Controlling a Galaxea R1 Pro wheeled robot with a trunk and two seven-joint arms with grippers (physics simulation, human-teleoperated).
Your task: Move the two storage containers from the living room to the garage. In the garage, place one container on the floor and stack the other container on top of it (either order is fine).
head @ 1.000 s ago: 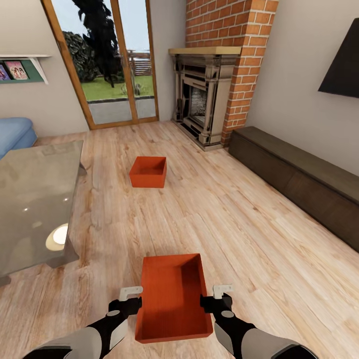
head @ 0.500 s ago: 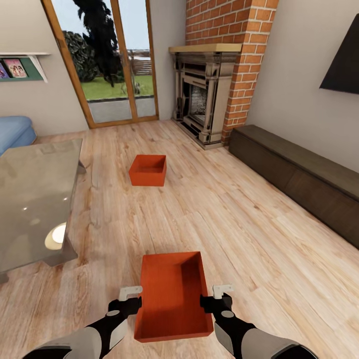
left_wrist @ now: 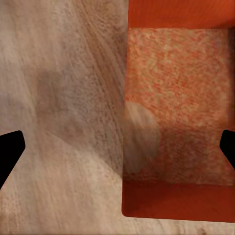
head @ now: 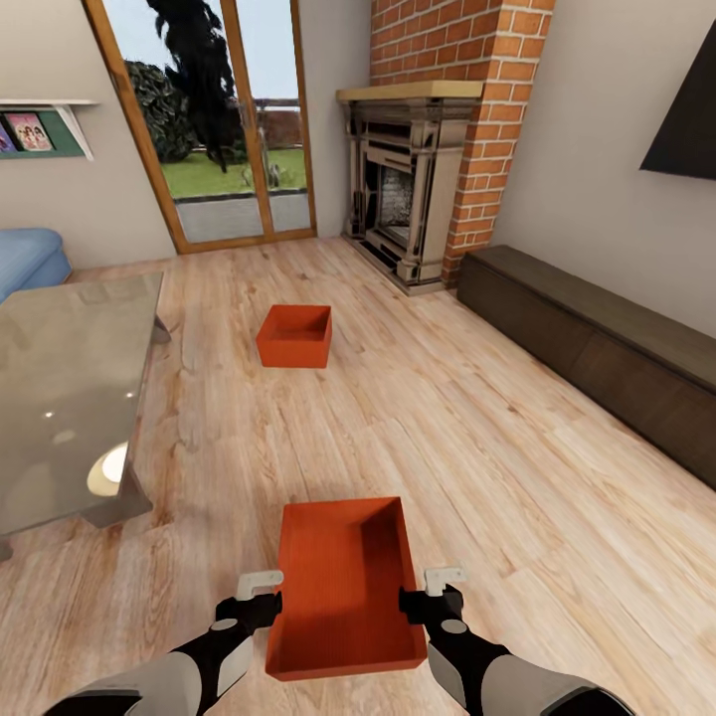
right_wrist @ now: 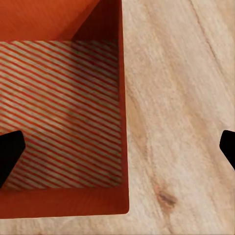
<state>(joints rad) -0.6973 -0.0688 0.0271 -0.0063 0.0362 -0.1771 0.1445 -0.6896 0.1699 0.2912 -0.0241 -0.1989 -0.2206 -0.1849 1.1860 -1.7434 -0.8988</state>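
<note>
Currently in the living room: near container point(head: 343, 587) sits at 6 o'clock in the head view, between both arms, over the light wood plank floor point(head: 477, 428). Second container point(head: 294, 336) is at 12 o'clock, well apart, on the planks near the fireplace point(head: 403, 189). Glass-top desk point(head: 70, 388) at 9 o'clock, dark low cabinet point(head: 597, 348) at 3 o'clock.

Left pincer point(head: 261, 595) is at the bin's left wall, right pincer point(head: 430, 593) at its right wall. Each wrist view shows that pincer spread wide, a bin wall running between the dark fingertips point(left_wrist: 11, 149) point(right_wrist: 10, 152), one tip inside the bin and one outside. Neither is clamped on the wall; can't tell whether the arms press the bin between them, or whether it's lifted off the floor.

Arm pose: both forearms reach forward and slightly inward, roughly symmetric, wrists level at the bin's near half.

Step in hand, as I read it: secure the near bin for the carry to the garage. To do it well:
- keep both arms at matched height so the bin doesn't tilt
- close on both walls before moving the base
- steer clear of the desk corner when turning
- far bin needs a second trip
</note>
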